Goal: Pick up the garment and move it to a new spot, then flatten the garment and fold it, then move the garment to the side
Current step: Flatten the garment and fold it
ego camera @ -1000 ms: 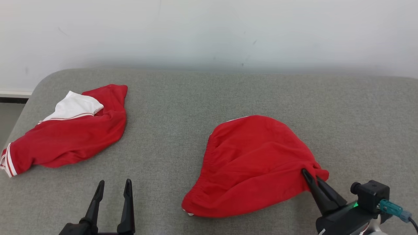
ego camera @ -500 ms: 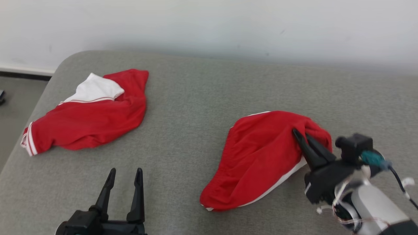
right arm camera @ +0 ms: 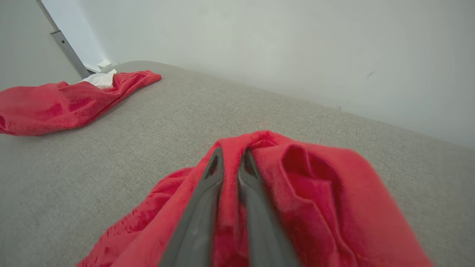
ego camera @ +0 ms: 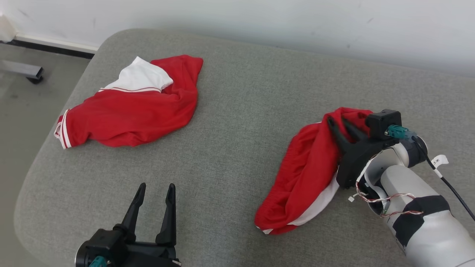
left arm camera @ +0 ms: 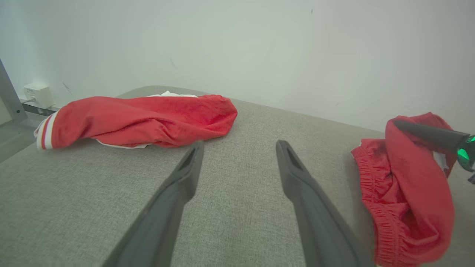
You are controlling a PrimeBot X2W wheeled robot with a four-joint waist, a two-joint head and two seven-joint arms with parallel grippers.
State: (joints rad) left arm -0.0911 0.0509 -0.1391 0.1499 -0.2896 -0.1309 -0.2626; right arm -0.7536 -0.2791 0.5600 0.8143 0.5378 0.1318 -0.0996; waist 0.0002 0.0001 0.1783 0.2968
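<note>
Garment (ego camera: 308,167) bunched in the slightly open right pincer (ego camera: 337,120) during relocation; left pincer (ego camera: 156,186) hovers wide, empty. Next move, likely: lay down, release, flatten.

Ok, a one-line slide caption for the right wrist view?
The right hand is loosening on crumpled red fabric shorts on a grey upholstered cushion; another red-and-white garment lies beyond.

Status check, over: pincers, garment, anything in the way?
Left pincer open, empty. Right pincer starting to open on red shorts, bunched, one end raised off grey cushion. Red-and-white garment lies far left, apart from shorts.
</note>
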